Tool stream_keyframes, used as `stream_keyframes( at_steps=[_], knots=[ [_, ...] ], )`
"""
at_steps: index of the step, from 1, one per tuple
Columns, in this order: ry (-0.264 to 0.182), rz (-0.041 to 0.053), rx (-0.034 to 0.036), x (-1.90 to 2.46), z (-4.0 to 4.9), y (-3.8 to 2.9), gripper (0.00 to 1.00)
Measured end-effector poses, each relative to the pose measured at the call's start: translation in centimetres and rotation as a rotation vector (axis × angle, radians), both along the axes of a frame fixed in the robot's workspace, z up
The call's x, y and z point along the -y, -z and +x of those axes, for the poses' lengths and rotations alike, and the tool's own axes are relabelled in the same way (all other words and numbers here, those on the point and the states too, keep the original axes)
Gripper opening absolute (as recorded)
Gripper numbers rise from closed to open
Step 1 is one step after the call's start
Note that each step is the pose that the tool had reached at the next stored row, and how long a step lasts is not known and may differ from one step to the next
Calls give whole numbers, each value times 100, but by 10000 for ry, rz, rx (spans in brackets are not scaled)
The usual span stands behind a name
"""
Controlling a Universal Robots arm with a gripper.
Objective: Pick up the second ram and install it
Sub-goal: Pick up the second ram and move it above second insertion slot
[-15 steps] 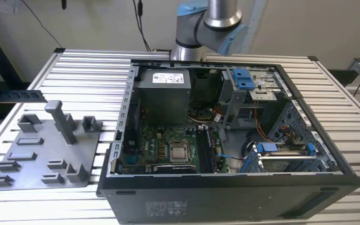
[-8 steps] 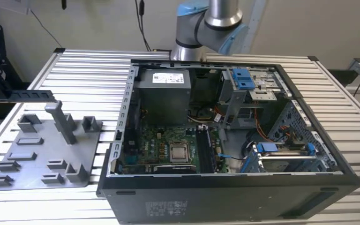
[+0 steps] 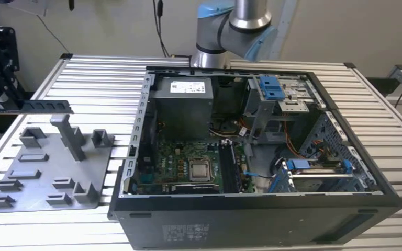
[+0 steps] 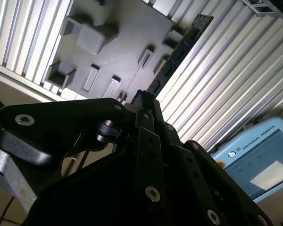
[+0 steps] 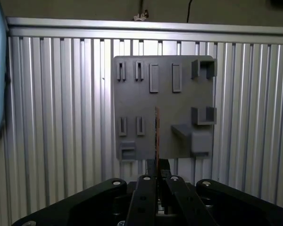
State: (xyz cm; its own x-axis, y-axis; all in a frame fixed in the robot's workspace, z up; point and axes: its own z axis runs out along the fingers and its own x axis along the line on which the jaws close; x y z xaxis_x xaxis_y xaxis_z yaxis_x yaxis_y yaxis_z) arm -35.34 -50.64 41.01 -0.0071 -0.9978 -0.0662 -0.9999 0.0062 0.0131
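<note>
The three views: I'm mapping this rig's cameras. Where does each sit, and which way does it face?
Exterior view: off the arm, high up, looking down on the open computer case and grey tray; the arm rises beyond the case.
First wrist view: on the wrist, looking straight along the gripper at the tray.
Second wrist view: on the wrist, looking slantwise past the gripper at the tray.
Shared: both wrist views show the gripper shut on the memory stick, tray beyond.

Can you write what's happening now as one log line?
gripper: shut on memory stick | position: above grey tray | installed: not yet
</note>
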Motion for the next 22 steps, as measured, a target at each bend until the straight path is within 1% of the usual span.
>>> stream_keyframes(
  at_steps=[14,17,22],
  knots=[
    [-4,-3,-1,0,12,0,14],
    [-3,-2,-1,0,41,0,14],
    [-4,-3,0,0,128,0,14]
  ],
)
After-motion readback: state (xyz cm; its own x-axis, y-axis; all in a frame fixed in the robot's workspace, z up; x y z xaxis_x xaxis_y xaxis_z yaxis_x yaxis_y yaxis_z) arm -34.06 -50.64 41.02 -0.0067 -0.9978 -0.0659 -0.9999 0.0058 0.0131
